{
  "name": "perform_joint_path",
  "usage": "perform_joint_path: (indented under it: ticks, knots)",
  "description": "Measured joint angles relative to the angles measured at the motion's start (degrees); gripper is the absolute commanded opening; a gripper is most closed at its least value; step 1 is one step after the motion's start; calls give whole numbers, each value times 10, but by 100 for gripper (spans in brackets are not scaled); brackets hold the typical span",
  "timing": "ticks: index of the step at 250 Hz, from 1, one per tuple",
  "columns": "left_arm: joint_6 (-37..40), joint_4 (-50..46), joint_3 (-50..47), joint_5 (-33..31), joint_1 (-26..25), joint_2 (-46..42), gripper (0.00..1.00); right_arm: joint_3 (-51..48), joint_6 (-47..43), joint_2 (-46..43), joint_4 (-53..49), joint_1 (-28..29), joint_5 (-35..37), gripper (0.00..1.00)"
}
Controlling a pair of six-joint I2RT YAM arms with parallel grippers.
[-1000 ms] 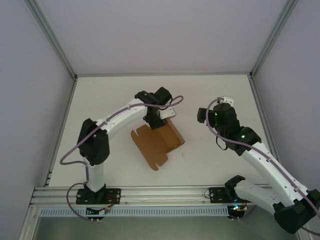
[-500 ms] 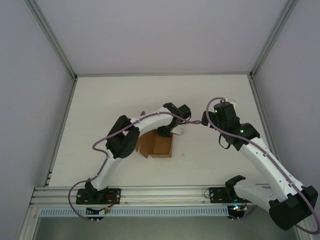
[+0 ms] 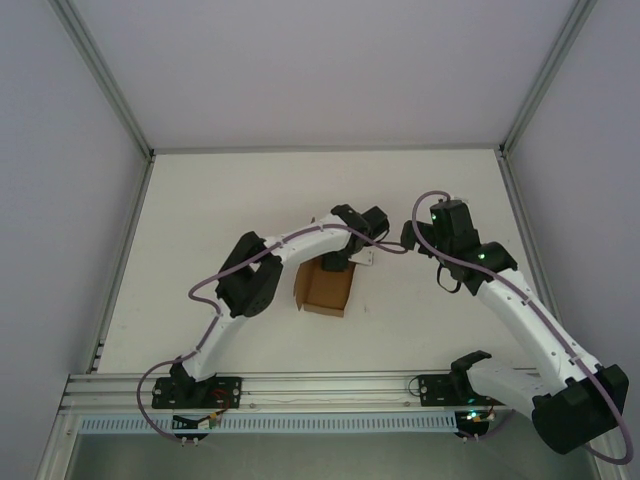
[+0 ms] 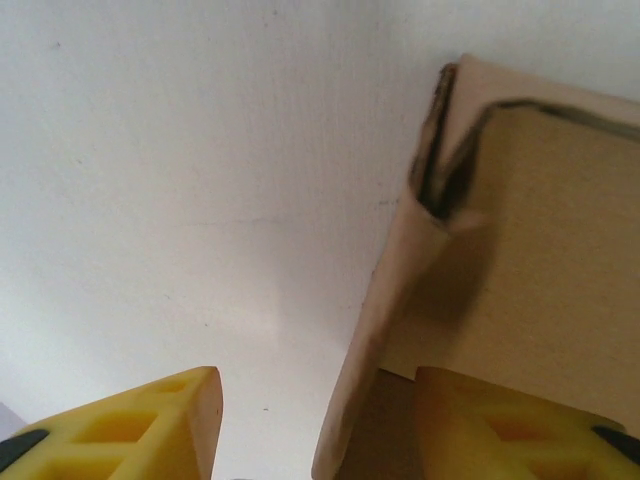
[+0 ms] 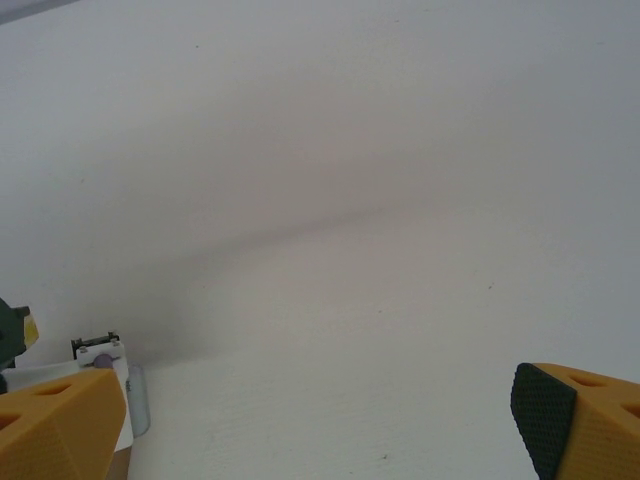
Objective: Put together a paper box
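Observation:
The paper box (image 3: 325,289) is brown cardboard, partly folded up with raised walls, lying mid-table. My left gripper (image 3: 341,263) hangs over its far edge. In the left wrist view one upright box wall (image 4: 372,330) rises between the two yellow fingers (image 4: 150,430), which stand apart on either side of it; the gripper (image 4: 320,440) is open and its pads do not press the wall. A folded corner of the box (image 4: 445,170) shows further up. My right gripper (image 3: 414,240) hovers to the right of the box, and in its wrist view it (image 5: 320,430) is wide open over bare table.
White table (image 3: 220,220) enclosed by grey walls and aluminium posts (image 3: 100,80). The left arm's elbow (image 3: 248,280) lies just left of the box. Part of the left wrist hardware (image 5: 100,355) shows at the right wrist view's left edge.
The left arm has stretched rightwards and the cardboard went from a flat open sheet to a smaller folded-up shape under it. The right gripper has come down slightly.

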Motion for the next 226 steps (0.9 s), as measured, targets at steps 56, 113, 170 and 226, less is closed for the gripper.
perform_joint_path:
  ticks: [56,113,170,226]
  knots:
    - [-1,-14,-4,73,0,-76,83,0,-5,-26,2,-11,-3,100]
    - [-52,46,-13,110,28,-185,100,0,-12,-68,-14,-45,-2,100]
    - [-262,182,-149,111,141,-348,100,-12,-93,-40,32,-42,-127,100]
    - [-531,275,-400,75,271,-582,100,16,-229,190,94,56,-243,89]
